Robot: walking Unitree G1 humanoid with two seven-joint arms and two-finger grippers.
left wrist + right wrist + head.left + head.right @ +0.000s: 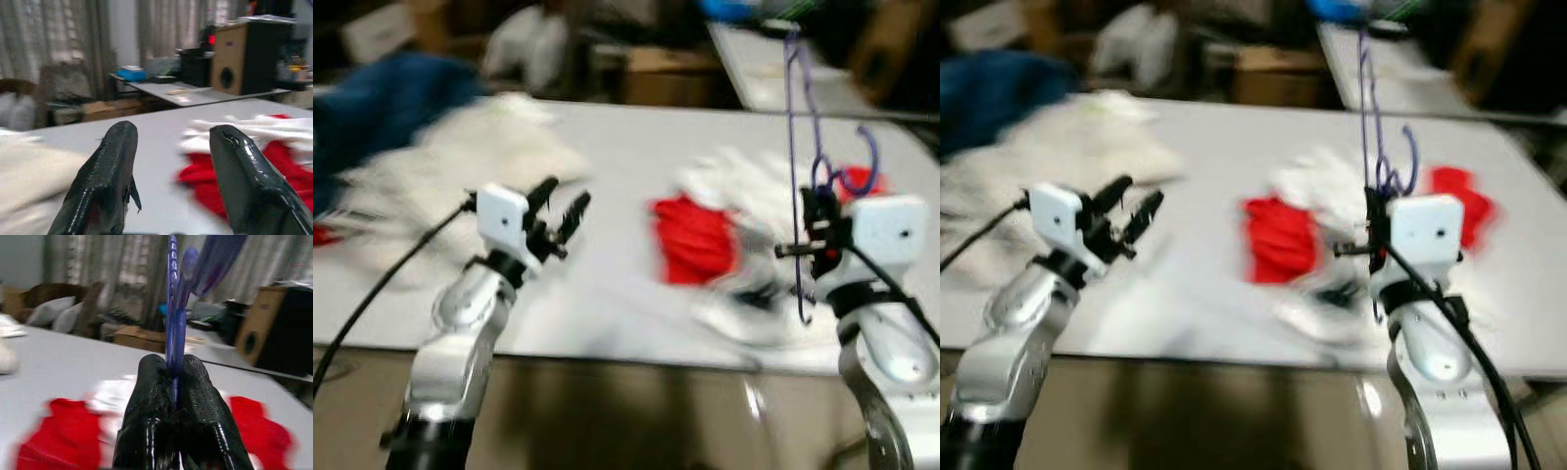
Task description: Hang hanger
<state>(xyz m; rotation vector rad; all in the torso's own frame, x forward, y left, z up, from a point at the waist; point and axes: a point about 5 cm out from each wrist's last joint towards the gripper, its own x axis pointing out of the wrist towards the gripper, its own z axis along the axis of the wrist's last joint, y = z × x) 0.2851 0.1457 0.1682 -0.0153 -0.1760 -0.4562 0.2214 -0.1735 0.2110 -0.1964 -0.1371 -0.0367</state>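
a blurred room with curtains and a wide white table (636, 147); no brand, label or writing is legible. the hanger (800, 147) is a thin purple plastic one, held upright above the table's right side, its hook curling beside the right gripper (815, 227), whose fingers (149, 396) are pinched tight on its stem. red cloth (690, 240) and white cloth (734, 176) lie on the table just left of it. the left gripper (560, 211) hovers over the near edge, fingers (110, 171) spread wide, holding nothing. a blue garment (382, 103) lies far left.
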